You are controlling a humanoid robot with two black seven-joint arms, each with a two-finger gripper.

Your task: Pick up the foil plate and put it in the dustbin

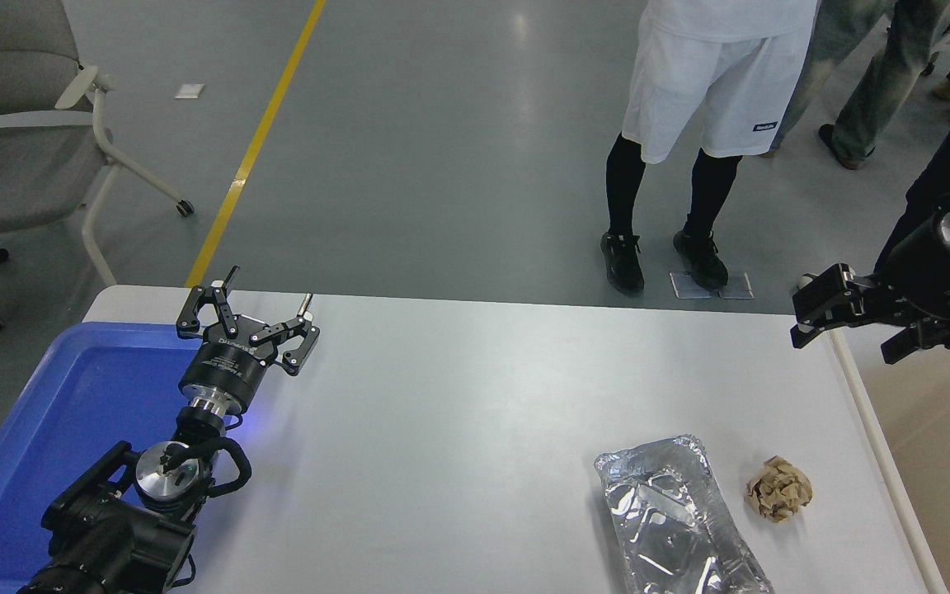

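Grey floor w/ a yellow line (256, 140) at top left; white table (458, 388) fills the lower part of the head view. From my station I log the following.

1. Foil plate (677, 520): lies flat on the table near the front right, open side up, long axis slanting toward the bottom edge, lower end cut off by the pic edge. Nothing is gripping it.
2. Brown paper ball (778, 489): on the table just beside the plate's right side, not touching it.
3. Dustbin (928, 462): cream, stands against the table's right edge; only part of its rim and inside is in view.
4. Right gripper (842, 322): enters from the right edge, hangs above the table's far right corner, over the bin's rim, well apart from the plate. Fingers spread, holding nothing.
5. Left gripper (244, 318): parked at lower left over the far end of the blue tray (71, 412), fingers spread wide, empty.
6. 3 people stand on the floor beyond the far side: 1 in white shorts (710, 91), 1 in faded trousers (871, 74), 1 in black trousers.
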